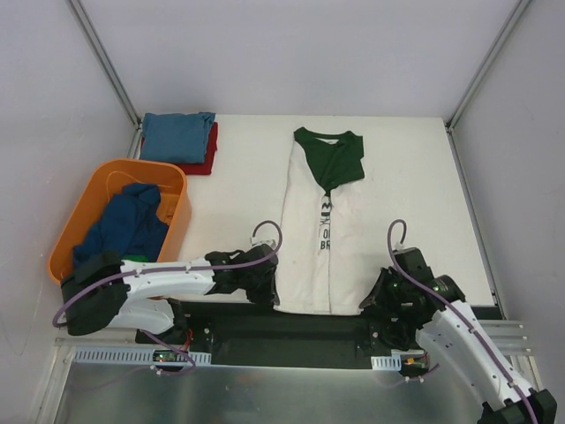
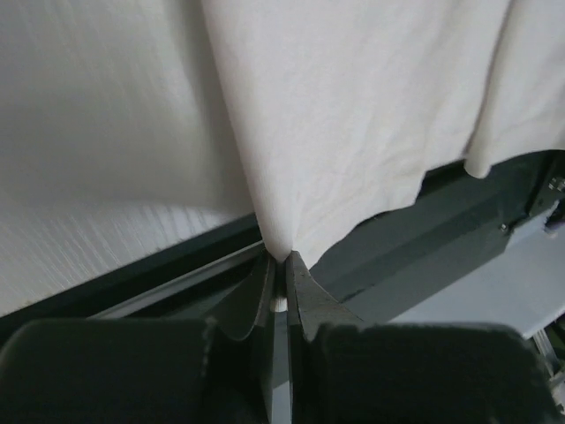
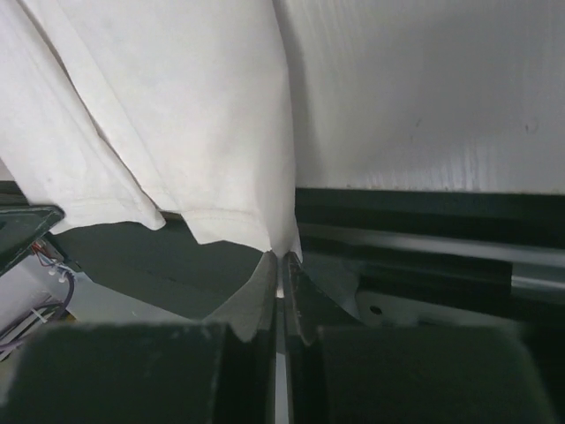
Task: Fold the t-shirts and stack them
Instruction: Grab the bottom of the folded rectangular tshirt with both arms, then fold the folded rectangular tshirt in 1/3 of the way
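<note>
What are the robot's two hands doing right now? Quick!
Left gripper: shut on the cream t-shirt, pinching a hem corner.
Right gripper: shut on the cream t-shirt, pinching the other hem corner.

cream t-shirt (image 1: 309, 261) flat | left hand (image 1: 274, 299), right hand (image 1: 368, 306) at hem corners

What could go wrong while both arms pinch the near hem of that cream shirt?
The left tool and right tool each pinch only a small corner of the cream shirt, so it might slip free when lifted. The folded-in green sleeves may also flop open, undoing the fold.
</note>
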`<state>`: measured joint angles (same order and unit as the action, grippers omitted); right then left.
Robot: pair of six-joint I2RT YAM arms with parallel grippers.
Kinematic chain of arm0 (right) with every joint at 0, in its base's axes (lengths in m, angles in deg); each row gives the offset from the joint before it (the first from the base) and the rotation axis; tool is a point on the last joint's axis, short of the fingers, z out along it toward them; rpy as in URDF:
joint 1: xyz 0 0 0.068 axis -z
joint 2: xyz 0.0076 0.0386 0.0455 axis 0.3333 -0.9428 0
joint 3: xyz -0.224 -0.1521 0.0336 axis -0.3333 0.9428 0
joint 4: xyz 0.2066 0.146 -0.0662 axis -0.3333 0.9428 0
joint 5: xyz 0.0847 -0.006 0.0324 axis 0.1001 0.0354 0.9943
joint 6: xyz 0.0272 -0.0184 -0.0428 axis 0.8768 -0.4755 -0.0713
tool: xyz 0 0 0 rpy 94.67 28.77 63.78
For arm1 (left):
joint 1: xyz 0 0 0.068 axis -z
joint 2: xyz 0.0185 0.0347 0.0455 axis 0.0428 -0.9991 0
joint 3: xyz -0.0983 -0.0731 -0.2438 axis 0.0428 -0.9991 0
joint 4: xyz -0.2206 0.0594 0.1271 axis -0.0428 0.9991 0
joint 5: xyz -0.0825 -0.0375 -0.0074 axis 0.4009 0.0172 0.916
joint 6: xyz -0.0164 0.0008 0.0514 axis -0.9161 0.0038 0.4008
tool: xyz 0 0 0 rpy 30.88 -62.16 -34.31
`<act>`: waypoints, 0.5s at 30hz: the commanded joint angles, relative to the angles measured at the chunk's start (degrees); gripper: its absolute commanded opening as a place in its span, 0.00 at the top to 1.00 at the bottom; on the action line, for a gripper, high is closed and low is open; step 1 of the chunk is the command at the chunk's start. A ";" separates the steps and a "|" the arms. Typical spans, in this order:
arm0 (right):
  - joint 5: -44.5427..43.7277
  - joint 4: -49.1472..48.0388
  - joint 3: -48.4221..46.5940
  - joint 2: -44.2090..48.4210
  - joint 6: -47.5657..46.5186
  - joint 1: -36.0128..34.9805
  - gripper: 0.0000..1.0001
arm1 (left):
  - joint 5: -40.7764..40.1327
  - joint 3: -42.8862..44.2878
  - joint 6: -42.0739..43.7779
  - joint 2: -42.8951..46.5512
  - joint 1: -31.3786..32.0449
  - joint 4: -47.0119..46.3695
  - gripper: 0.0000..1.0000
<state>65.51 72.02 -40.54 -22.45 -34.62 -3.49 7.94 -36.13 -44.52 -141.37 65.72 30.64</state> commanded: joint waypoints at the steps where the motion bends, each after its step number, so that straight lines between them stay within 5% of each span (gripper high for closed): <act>1: 0.63 9.38 -3.62 5.57 1.74 -0.86 0.99 | -1.17 -0.08 0.12 6.53 2.04 0.81 1.00; 9: 2.48 1.76 -8.89 2.17 0.25 -0.94 0.99 | -6.60 5.19 4.26 8.65 1.78 0.73 1.00; 15: -6.12 -2.29 -18.20 -8.19 -3.79 -0.86 0.99 | -7.06 12.39 8.55 4.62 -3.32 0.81 1.00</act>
<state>64.77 74.14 -51.38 -26.02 -35.60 -4.10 3.35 -29.02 -40.22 -134.64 65.57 31.80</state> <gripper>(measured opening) 0.019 0.020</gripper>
